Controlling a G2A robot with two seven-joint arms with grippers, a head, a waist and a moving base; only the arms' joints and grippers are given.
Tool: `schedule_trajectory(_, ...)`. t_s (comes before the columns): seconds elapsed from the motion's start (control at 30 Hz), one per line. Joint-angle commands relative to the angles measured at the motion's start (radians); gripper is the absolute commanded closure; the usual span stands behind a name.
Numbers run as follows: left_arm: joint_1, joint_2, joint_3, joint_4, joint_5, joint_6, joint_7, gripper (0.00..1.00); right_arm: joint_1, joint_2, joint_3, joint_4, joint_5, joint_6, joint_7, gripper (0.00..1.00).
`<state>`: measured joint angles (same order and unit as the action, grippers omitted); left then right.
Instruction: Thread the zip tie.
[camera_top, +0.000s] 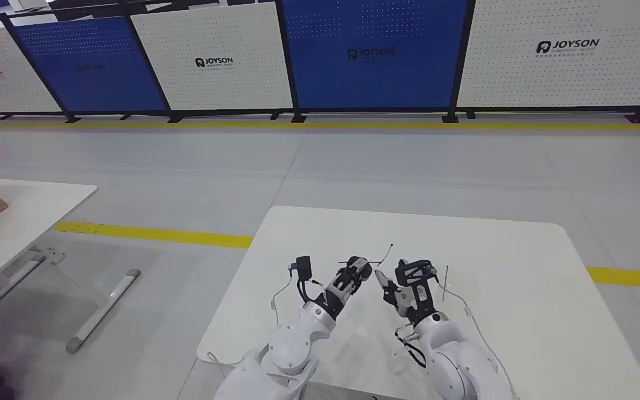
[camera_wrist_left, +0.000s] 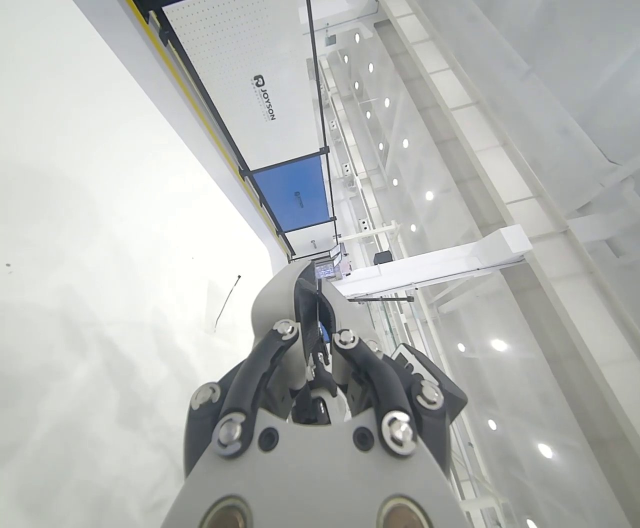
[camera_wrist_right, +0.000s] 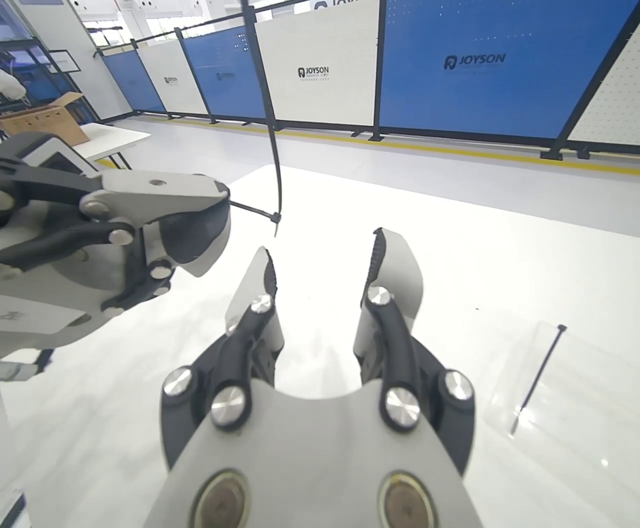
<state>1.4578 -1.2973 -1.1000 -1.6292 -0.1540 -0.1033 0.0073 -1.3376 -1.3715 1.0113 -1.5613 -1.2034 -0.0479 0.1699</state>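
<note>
Right gripper: jaws wide open, nothing between, above desk. Left gripper just beside, jaws closed on tie strap. Tie head just off left tips, ahead of right jaws, not touching them. Long strap curves up from head, short stub pokes below. Cannot tell if threaded. Spare tie flat on clear sheet on desk, near right arm. Beyond desk: grey floor, yellow line, blue and white panels.
</note>
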Motion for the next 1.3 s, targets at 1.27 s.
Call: schedule_trajectory(1.27, 0.009, -0.008, 0.023, -0.015, 0.033, 0.016, 0.009, 1.0, -0.002, 0.001, 0.018, -0.013, 0.051, -0.065, 0.023, 0.82)
